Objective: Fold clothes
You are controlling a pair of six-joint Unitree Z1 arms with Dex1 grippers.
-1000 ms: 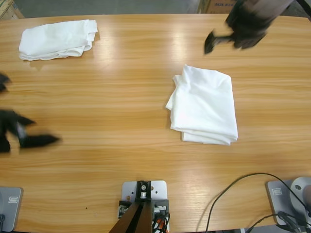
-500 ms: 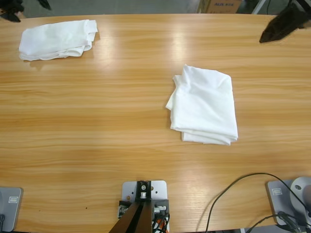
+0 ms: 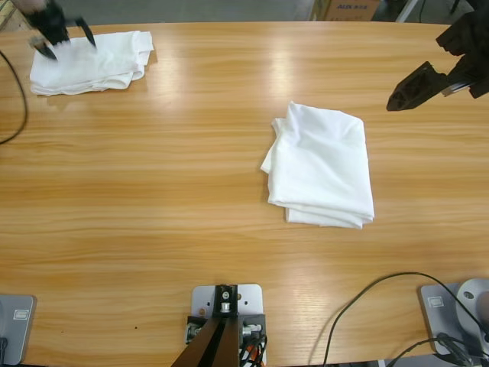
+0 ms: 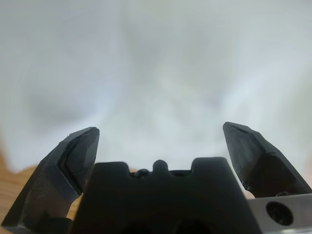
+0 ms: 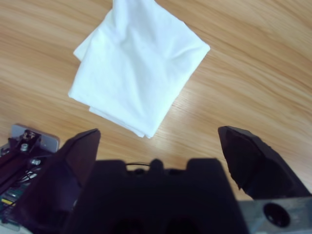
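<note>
The folded T-shirt lies mid-tabletop; beyond it, at the far corner, the white bundle is met directly beneath the spread left tool. The right tool, also spread, hangs beside the T-shirt.

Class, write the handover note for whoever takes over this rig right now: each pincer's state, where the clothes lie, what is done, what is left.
Left pincer: open, empty, right over the folded bundle at the table's far left corner.
Right pincer: open, empty, above the table near its right edge, facing the folded T-shirt.
Done: both white lots lie folded; the T-shirt sits right of centre.
Left: nothing is gripped yet; probably the left pincer takes the bundle next.
</note>
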